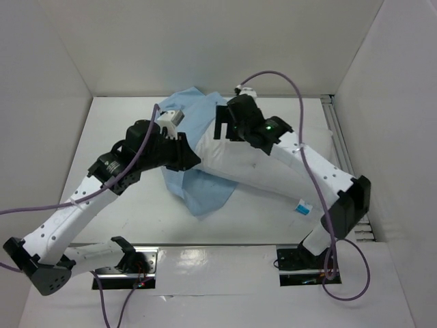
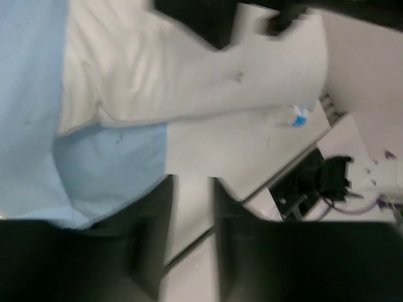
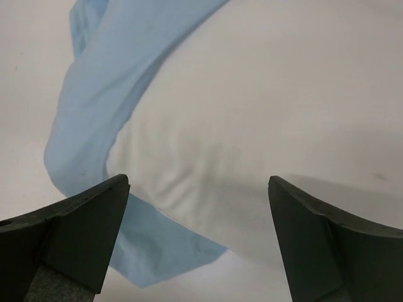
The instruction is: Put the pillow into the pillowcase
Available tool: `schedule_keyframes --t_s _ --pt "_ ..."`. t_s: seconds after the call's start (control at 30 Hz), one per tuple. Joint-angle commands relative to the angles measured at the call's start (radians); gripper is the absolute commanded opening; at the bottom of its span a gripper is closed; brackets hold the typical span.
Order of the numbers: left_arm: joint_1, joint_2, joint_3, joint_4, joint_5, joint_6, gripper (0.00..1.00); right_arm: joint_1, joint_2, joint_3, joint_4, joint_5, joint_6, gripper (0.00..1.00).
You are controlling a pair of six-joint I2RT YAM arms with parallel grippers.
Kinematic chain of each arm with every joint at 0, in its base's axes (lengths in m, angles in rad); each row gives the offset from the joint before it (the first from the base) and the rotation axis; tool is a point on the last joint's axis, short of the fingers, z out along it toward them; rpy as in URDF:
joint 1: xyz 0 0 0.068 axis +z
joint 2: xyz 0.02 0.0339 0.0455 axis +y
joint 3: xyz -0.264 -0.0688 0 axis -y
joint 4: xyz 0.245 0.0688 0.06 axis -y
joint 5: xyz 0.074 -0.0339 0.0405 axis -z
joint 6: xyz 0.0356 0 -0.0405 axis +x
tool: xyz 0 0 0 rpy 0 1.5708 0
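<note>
The white pillow (image 1: 239, 167) lies slantwise mid-table, its blue-and-white tag (image 1: 303, 207) at the near right corner. The light blue pillowcase (image 1: 205, 191) lies crumpled at the pillow's left end, partly under and over it. My left gripper (image 1: 192, 161) is high at the pillow's left edge, above the cloth; in the left wrist view (image 2: 192, 189) the jaws stand slightly apart with only table between them, beside the pillowcase (image 2: 107, 163) and pillow (image 2: 176, 75). My right gripper (image 1: 222, 128) hovers over the pillow's far left end, wide open and empty (image 3: 198, 189) above the pillow (image 3: 252, 113) and pillowcase (image 3: 113, 82).
White walls enclose the table on three sides. A metal rail (image 1: 338, 137) runs along the right edge. Arm base plates (image 1: 304, 260) sit at the near edge, with purple cables (image 1: 300, 116) looping over the arms.
</note>
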Motion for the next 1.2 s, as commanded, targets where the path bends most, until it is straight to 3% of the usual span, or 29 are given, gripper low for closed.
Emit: schedule_keyframes --t_s 0.0,0.03,0.13,0.2,0.23,0.3,0.33,0.47,0.6,0.9,0.97,1.07,1.13,1.17 --pt "-0.002 0.114 0.036 -0.114 -0.186 0.056 0.50 -0.069 -0.120 -0.027 -0.176 0.104 -0.026 0.99" --pt "-0.011 0.136 0.050 -0.114 -0.218 0.056 0.70 -0.115 -0.137 -0.027 -0.200 0.114 -0.026 1.00" --pt "-0.040 0.226 0.085 -0.114 -0.373 0.068 0.85 -0.260 -0.217 -0.081 -0.314 0.137 0.010 1.00" --pt "-0.053 0.274 0.115 -0.138 -0.454 0.059 0.85 -0.340 -0.299 -0.131 -0.354 0.124 0.024 1.00" --pt "-0.066 0.294 0.116 -0.138 -0.536 0.050 0.85 -0.440 -0.328 -0.195 -0.354 0.096 0.024 1.00" --pt "-0.076 0.346 0.139 -0.147 -0.639 0.035 0.81 -0.557 -0.413 -0.307 -0.345 -0.031 0.015 1.00" --pt "-0.076 0.359 0.139 -0.156 -0.666 0.026 0.78 -0.670 -0.436 -0.339 -0.345 -0.071 -0.020 1.00" --pt "-0.076 0.406 0.139 -0.157 -0.714 0.026 0.72 -0.887 -0.516 -0.465 -0.336 -0.265 -0.077 1.00" --pt "-0.076 0.464 0.129 -0.157 -0.744 0.026 0.72 -0.924 -0.516 -0.547 -0.316 -0.293 -0.063 1.00" --pt "-0.030 0.501 0.139 -0.190 -0.786 -0.010 0.55 -0.939 -0.502 -0.672 -0.198 -0.493 -0.063 1.00" --pt "-0.010 0.501 0.139 -0.190 -0.786 -0.010 0.51 -0.939 -0.502 -0.700 -0.163 -0.524 -0.063 0.84" --pt "0.018 0.501 0.139 -0.190 -0.766 -0.010 0.39 -0.939 -0.502 -0.718 -0.144 -0.536 -0.054 0.52" --pt "0.027 0.501 0.148 -0.190 -0.757 -0.001 0.28 -0.939 -0.502 -0.718 -0.144 -0.536 -0.054 0.46" --pt "0.027 0.501 0.148 -0.190 -0.748 -0.001 0.17 -0.939 -0.502 -0.718 -0.144 -0.525 -0.054 0.46"
